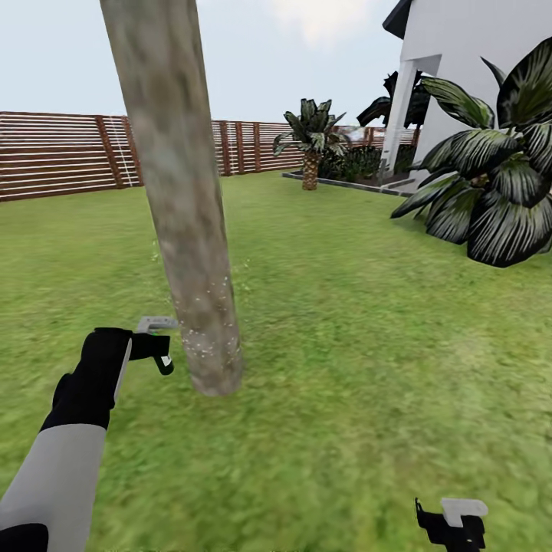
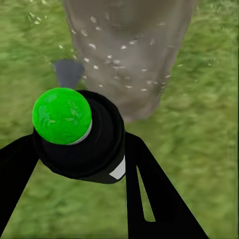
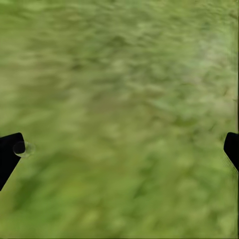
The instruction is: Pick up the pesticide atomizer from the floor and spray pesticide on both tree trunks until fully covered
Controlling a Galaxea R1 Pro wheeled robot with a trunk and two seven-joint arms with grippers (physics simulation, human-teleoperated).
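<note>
A tree trunk [image 1: 180, 199], pale grey-beige and mottled, rises from the grass just ahead of me, slightly left of centre. White specks dot its lower part [image 1: 205, 322]. My left gripper [image 1: 159, 349] is held out just left of the trunk's base, shut on the pesticide atomizer [image 2: 84, 144], a black bottle with a bright green top [image 2: 61, 115]. In the left wrist view the bottle points at the speckled trunk [image 2: 129, 50], with black fingers [image 2: 154, 199] on either side. My right gripper [image 1: 452, 521] hangs low at the right over grass, its fingertips [image 3: 10, 154] wide apart and holding nothing.
Green lawn [image 1: 368, 322] spreads all round. A brown slat fence [image 1: 54, 153] runs along the back. A white house [image 1: 475, 61] stands at the far right behind a broad-leaved plant [image 1: 498, 184], with a small palm [image 1: 310, 142] further back. Only grass lies beside the trunk's foot.
</note>
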